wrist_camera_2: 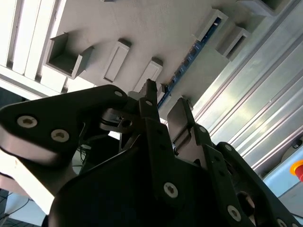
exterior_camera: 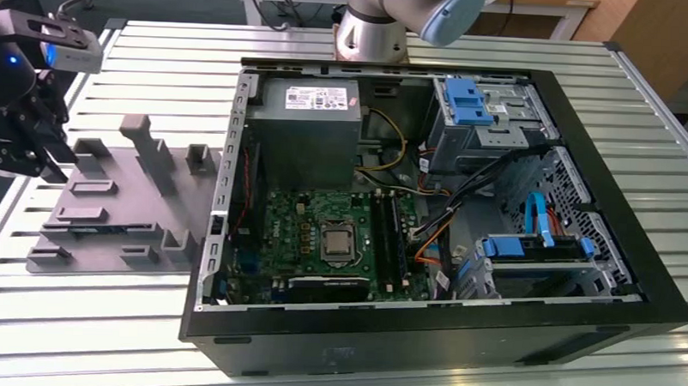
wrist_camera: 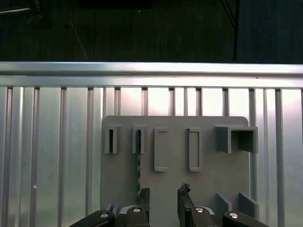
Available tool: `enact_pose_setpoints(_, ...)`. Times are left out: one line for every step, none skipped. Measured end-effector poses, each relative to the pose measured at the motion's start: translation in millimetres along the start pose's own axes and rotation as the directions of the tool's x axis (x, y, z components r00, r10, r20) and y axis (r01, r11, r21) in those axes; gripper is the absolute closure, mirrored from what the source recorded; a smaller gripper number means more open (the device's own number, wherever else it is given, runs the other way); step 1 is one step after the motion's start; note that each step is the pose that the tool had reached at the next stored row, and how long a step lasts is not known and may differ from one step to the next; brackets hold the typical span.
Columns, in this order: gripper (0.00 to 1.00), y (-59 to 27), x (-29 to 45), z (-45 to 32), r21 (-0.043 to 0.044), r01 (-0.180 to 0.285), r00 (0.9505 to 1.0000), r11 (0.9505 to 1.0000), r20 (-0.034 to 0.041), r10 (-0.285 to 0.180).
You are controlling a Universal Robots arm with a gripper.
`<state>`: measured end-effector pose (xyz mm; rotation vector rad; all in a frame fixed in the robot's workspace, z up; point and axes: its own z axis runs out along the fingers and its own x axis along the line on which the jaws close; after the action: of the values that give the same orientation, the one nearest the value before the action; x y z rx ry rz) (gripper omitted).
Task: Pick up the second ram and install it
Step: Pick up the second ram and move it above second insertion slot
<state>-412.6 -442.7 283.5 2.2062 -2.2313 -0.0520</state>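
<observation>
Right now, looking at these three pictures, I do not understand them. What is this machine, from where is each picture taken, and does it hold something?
It is one robot arm with a two-finger gripper. The exterior view comes from a camera off the arm: it shows a slatted table, an open computer case with its green motherboard, and beside it a grey holder tray. Both wrist views come from cameras on the arm, looking past the gripper at the tray. The second ram, a thin memory stick, stands on edge in a tray slot. The gripper is open, holds nothing, and hangs over the tray close to the stick.
</observation>
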Motion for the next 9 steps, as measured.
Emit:
enact_pose_setpoints(0.63, 0.0, 0.2, 1.6, 0.0001, 0.0, 1.0, 1.0, 0.0, 0.0)
enact_pose_setpoints(0.63, -0.2, 0.6, 3.2, 0.0, 0.0, 1.0, 1.0, 0.0, 0.0)
enact_pose_setpoints(0.63, -0.3, 1.1, 5.0, 0.0, 0.0, 1.0, 1.0, 0.0, 0.0)
enact_pose_setpoints(0.63, -0.3, 1.5, 6.8, 0.0001, 0.0, 1.0, 1.0, 0.0001, 0.0)
enact_pose_setpoints(0.63, -0.3, 2.2, 8.6, 0.0002, 0.0, 1.0, 1.0, 0.0001, 0.0)
enact_pose_setpoints(0.63, -0.3, 3.5, 10.2, -0.0001, 0.0, 1.0, 1.0, -0.0001, 0.0)
enact_pose_setpoints(0.63, -0.4, 5.9, 11.9, -0.0001, 0.0, 1.0, 1.0, -0.0002, 0.0)
enact_pose_setpoints(0.63, -0.5, 9.1, 13.7, 0.0001, 0.0, 1.0, 1.0, 0.0003, 0.0)
enact_pose_setpoints(0.63, -0.6, 12.0, 15.3, 0.0002, 0.0, 1.0, 1.0, 0.0008, 0.0)
